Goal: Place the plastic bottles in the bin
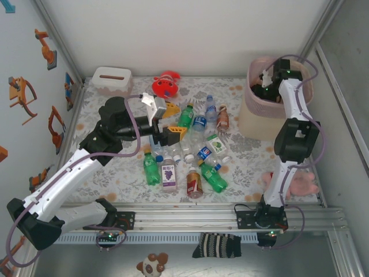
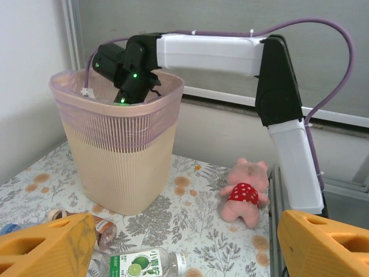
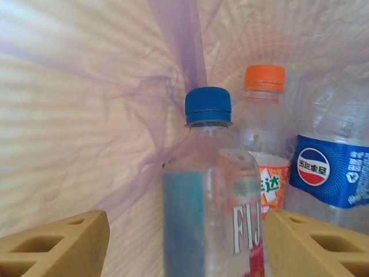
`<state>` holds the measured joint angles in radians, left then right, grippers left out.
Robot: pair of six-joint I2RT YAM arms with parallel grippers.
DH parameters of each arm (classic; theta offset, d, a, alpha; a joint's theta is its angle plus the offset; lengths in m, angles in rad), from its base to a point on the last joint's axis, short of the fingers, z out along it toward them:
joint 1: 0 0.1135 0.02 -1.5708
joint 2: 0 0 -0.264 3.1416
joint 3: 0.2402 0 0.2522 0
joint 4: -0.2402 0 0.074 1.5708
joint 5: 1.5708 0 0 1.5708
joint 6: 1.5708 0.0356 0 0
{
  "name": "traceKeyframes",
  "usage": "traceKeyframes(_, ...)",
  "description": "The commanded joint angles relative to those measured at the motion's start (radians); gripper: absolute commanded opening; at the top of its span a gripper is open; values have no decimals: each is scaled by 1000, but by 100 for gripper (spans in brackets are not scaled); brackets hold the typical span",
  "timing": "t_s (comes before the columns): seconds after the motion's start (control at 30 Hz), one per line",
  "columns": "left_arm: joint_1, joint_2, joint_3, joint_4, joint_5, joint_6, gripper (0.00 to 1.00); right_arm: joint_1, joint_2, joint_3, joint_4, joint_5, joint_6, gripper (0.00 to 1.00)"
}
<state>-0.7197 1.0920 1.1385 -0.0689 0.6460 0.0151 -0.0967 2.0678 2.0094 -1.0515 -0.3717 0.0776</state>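
My right gripper [image 3: 186, 225] is down inside the bin [image 1: 252, 74]. A clear bottle with a blue cap [image 3: 207, 190] stands upright between its fingers against the pink liner. I see open space between the left finger and the bottle, while the right finger sits just beside it, so I read this gripper as released and the bottle as delivered. Behind it in the bin stand an orange-capped bottle [image 3: 264, 104] and a blue-labelled one [image 3: 331, 167].

My left gripper [image 1: 173, 120] hangs spread wide and empty over the loose bottles on the bench [image 1: 115, 179]. A green one [image 1: 151, 171] and a purple-labelled one [image 1: 169, 171] lie among roughly a dozen others, most of them on their sides. The left wrist camera shows a lime-labelled bottle [image 2: 141, 265] and a brown one [image 2: 101, 228] lying just below the fingers.

I expect these bottles to be light and thin-walled. They look slick and round, so they are likely to roll away from a nudge and to dent under a hard squeeze. I would take each one across the labelled middle of the body, with the fingers square to its length. I would start at the edge of the pile, where neighbouring bottles leave room for both fingers.
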Motion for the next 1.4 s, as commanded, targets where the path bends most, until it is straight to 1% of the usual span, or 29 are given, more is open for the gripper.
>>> traceKeyframes(0.0,1,-27,-12,2,-2,18,82,6,-83,14,-30,20,-4,70)
traceKeyframes(0.43,0,-40,-25,4,-30,6,82,6,-214,94,-49,99,-1,69)
traceKeyframes(0.57,1,-41,-30,0,-62,-9,82,6,-258,117,-39,109,13,68)
traceKeyframes(0.63,1,-40,-32,-13,-95,-19,82,5,-289,111,-17,105,24,68)
traceKeyframes(0.73,0,-44,-39,-42,-170,-38,82,6,-338,98,18,86,44,67)
traceKeyframes(0.93,3,-44,-50,-147,-397,-124,82,7,-430,63,67,16,87,66)
traceKeyframes(1.07,2,-28,-54,-257,-527,-211,82,8,-494,12,96,-7,104,66)
traceKeyframes(1.17,5,-4,-48,-351,-588,-280,82,8,-538,-32,114,-18,110,65)
traceKeyframes(1.3,7,31,-42,-498,-696,-383,81,7,-585,-89,122,-21,110,66)
traceKeyframes(1.37,11,37,-60,-543,-737,-435,82,8,-602,-113,123,-20,107,66)
